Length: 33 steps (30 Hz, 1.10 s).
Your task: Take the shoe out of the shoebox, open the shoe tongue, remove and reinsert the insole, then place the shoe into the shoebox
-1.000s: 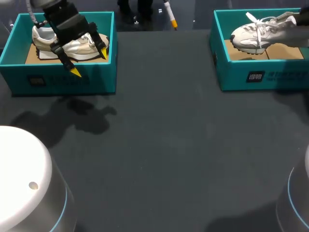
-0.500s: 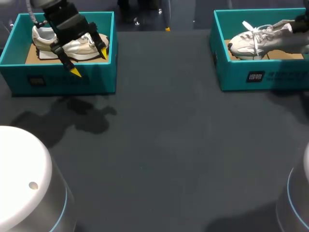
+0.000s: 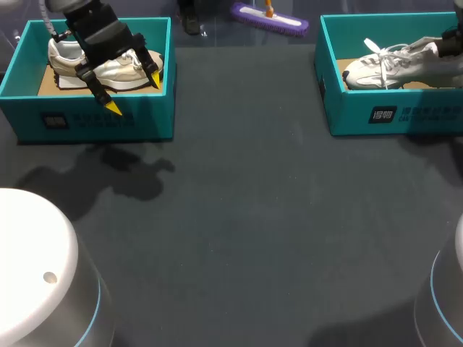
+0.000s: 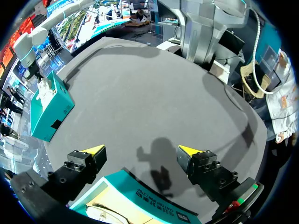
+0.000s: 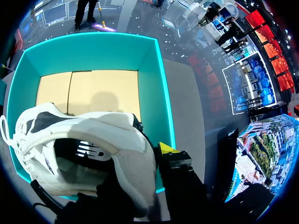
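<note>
A white shoe hangs tilted over the teal shoebox at the back right, toe toward the middle of the table. My right gripper is shut on its heel collar; one yellow tip shows beside the heel, the other is hidden by the shoe. The cardboard floor of the right shoebox lies below. At the back left, a second teal shoebox holds a beige-white shoe. My left gripper hovers open over that box's front wall, touching nothing; the left wrist view shows the left gripper with its box beneath.
Dark grey tabletop stretches between the two boxes. The white rounded arm bases stand at the front left and front right corners.
The right arm has shifted the white shoe a little, its toe and laces sinking closer to the box's front wall. The left arm has not moved.
</note>
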Each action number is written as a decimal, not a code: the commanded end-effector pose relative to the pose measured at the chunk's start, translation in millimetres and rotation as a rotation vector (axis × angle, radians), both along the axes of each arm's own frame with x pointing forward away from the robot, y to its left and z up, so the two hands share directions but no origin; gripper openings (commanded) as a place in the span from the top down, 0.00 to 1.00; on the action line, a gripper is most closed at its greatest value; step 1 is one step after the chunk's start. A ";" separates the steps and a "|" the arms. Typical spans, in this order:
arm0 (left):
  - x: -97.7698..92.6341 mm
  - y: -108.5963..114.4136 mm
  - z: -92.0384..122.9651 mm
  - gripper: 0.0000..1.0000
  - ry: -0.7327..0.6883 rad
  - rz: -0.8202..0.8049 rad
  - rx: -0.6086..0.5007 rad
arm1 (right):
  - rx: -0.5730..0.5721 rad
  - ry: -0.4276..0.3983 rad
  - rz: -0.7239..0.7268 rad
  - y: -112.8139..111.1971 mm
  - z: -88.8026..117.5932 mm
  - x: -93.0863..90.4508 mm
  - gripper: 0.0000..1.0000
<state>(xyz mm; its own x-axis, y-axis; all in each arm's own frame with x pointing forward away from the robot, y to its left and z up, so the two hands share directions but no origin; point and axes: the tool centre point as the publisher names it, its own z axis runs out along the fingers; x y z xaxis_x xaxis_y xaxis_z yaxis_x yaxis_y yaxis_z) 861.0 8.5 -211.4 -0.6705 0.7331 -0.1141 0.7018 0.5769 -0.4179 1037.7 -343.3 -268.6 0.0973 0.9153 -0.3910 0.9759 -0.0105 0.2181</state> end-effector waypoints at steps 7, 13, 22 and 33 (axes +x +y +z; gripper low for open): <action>-0.6 0.5 0.0 0.00 -0.002 0.000 0.001 | 0.002 0.001 0.005 -0.5 -14.9 -6.1 1.00; -0.6 0.5 0.0 0.00 -0.002 0.000 0.001 | 0.000 0.002 0.022 -1.1 -24.8 -4.9 1.00; -0.6 0.5 0.0 0.00 -0.002 0.000 0.001 | 0.012 0.025 0.037 4.2 -41.2 -3.3 1.00; -0.6 0.5 0.0 0.00 -0.002 0.000 0.001 | 0.033 0.049 0.036 6.3 -58.3 -3.4 1.00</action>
<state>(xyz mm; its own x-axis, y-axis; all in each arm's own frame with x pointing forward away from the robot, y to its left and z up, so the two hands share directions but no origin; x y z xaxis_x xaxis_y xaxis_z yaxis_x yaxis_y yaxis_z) 861.1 8.5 -211.4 -0.6705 0.7331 -0.1141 0.7018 0.5769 -0.4179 1030.1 -335.2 -324.0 0.0458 0.9280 -0.3696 0.9845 0.0207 0.1740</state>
